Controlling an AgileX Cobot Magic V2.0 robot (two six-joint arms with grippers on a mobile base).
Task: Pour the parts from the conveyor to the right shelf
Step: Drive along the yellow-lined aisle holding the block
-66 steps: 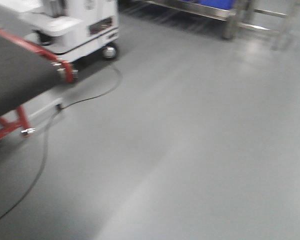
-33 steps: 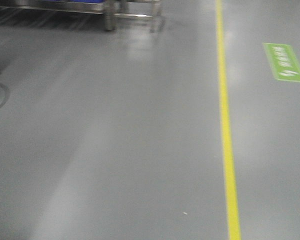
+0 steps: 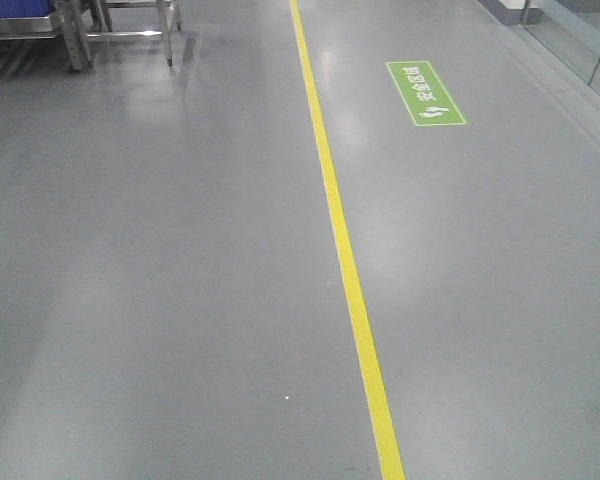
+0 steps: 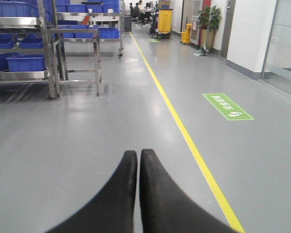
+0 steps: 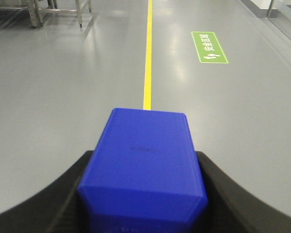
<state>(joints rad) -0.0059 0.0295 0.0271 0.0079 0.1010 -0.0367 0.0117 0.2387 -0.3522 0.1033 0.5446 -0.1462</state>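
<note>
the step now looks like the carry. the robot is out on the open grey floor (image 3: 160, 300), with no belt in sight.

the right pincer (image 5: 143, 162) is clamped on a blue box (image 5: 145, 141), with one black finger on each side. this box is the task's thing. only a plain side of it shows, so the parts are probably inside, but i cannot see any. the left pincer (image 4: 137, 162) is squeezed tight, tips touching, with nothing in it.

in the left wrist view the metal shelves (image 4: 51, 53), which hold more blue boxes, stand far off at about 10 o'clock. in the front view only their legs show, at 11 o'clock. a yellow line (image 3: 345, 250) runs up the floor toward 12 o'clock. a green sign (image 3: 426, 92) lies at 1 o'clock.

next, i think the base must roll over to the shelves and stop close. the box should be kept level on the way so nothing falls out. then the right arm needs to lift it over a shelf box and tip it slowly.
</note>
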